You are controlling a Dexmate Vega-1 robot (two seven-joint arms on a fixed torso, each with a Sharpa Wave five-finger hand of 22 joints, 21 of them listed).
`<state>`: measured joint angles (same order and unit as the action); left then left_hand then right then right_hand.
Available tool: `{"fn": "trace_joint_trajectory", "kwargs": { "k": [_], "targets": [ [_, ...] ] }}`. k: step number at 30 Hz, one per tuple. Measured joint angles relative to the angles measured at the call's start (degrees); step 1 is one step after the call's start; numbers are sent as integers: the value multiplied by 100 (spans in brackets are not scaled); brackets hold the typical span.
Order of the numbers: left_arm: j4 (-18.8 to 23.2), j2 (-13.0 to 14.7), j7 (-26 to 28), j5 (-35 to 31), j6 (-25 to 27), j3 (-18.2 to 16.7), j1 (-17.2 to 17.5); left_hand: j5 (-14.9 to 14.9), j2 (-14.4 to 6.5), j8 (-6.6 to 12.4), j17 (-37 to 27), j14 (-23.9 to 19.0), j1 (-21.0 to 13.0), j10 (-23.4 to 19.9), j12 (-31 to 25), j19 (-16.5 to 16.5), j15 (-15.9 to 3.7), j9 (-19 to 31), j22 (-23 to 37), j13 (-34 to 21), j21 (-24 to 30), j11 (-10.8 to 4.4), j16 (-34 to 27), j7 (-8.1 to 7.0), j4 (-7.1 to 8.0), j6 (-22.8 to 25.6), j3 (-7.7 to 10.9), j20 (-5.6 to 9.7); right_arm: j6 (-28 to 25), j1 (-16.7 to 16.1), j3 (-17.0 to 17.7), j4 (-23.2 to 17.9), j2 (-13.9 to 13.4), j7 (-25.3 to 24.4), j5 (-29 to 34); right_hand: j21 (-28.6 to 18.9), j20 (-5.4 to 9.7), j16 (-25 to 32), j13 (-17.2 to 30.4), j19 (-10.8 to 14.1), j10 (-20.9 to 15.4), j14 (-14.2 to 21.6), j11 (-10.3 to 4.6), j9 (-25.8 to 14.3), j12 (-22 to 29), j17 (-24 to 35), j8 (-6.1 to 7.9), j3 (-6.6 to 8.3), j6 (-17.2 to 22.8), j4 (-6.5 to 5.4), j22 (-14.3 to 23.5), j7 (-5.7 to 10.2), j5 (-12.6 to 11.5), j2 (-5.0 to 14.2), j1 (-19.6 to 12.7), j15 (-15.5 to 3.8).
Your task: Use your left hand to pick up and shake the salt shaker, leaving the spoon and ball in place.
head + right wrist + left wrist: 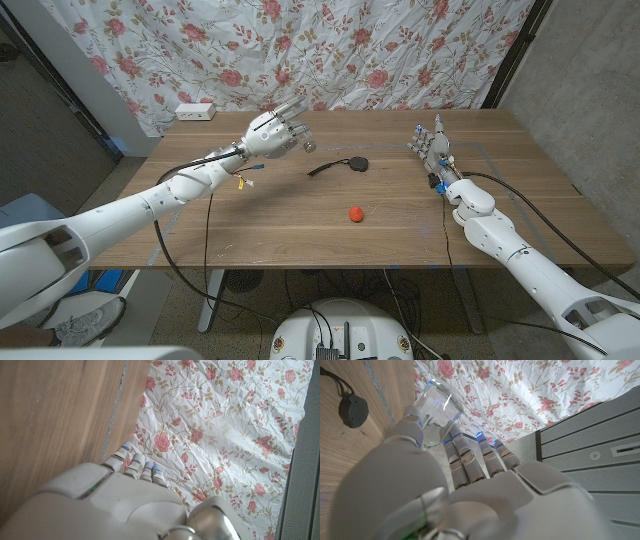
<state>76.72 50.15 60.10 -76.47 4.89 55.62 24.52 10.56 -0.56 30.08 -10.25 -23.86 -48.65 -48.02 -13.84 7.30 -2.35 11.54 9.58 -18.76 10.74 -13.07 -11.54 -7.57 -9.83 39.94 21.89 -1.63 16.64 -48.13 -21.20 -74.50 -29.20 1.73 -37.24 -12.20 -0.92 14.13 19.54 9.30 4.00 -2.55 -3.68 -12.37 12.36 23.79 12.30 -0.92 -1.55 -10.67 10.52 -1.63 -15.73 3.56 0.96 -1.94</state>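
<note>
While held up over the counter, each thing stood as follows.

Salt shaker [436,412]: a small clear glass body with pale contents low down, bright glints on its walls; in the head view its metal-looking end [309,147] stuck out past the fingers.

Where it was: off the wooden counter [300,230], above the far left part, in the grip of the left robot hand [272,134].

Which way it pointed: tilted, not upright; in the head view its long axis ran roughly sideways, the free end aimed toward the spoon's side of the counter. The exact angle could not be told.

Left robot hand: fingers [470,457] curled around the shaker with the thumb against the glass, holding it raised at the end of an outstretched arm.

Right robot hand [431,143]: held above the far right part of the counter, with fingers pointing up and away, apart and holding nothing; the right wrist view showed its fingers [134,465] reaching toward the counter's edge and the flowered curtain.

Spoon [342,166]: black, lying on the counter near the middle, its round end to the right, handle to the left.

Ball [355,213]: small, red, on the counter nearer the front than the spoon, apart from it.

Backdrop: a flowered curtain [330,50] behind the counter; a white power strip [195,111] at the far left corner.
</note>
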Motion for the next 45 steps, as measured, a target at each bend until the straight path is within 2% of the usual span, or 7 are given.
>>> {"fn": "trace_joint_trajectory", "kwargs": {
  "k": [23,34,45],
  "targets": [
    [291,-175,-686,1452,-330,-669,619,7,1,-64,0,-31,-1,-17,16,21,-31,10,0,-26,0,18,0,0,7,1,-40,-21,3,2,-1,4,0,0,0,0,0,0,0,0,0,0,0,0,0,-1,0,0,0,0,0,0,0,0,0,0],
    [561,-216,-1024,2144,-393,-984,979,6,-9,-97,0,-31,9,-17,17,21,-31,-18,0,-28,0,19,0,22,13,23,-62,-21,3,2,-1,6,0,0,0,0,0,0,0,0,0,0,0,0,0,-1,0,0,0,0,0,0,0,0,0,0],
    [955,-285,-1522,2961,-410,-1466,1492,2,-39,-127,0,-31,39,-16,17,41,-31,-26,0,-26,0,20,0,22,14,23,-78,-41,2,2,-1,6,0,0,0,0,0,0,0,0,0,0,0,0,0,-1,0,0,0,0,0,0,0,0,0,0]
  ]
}}
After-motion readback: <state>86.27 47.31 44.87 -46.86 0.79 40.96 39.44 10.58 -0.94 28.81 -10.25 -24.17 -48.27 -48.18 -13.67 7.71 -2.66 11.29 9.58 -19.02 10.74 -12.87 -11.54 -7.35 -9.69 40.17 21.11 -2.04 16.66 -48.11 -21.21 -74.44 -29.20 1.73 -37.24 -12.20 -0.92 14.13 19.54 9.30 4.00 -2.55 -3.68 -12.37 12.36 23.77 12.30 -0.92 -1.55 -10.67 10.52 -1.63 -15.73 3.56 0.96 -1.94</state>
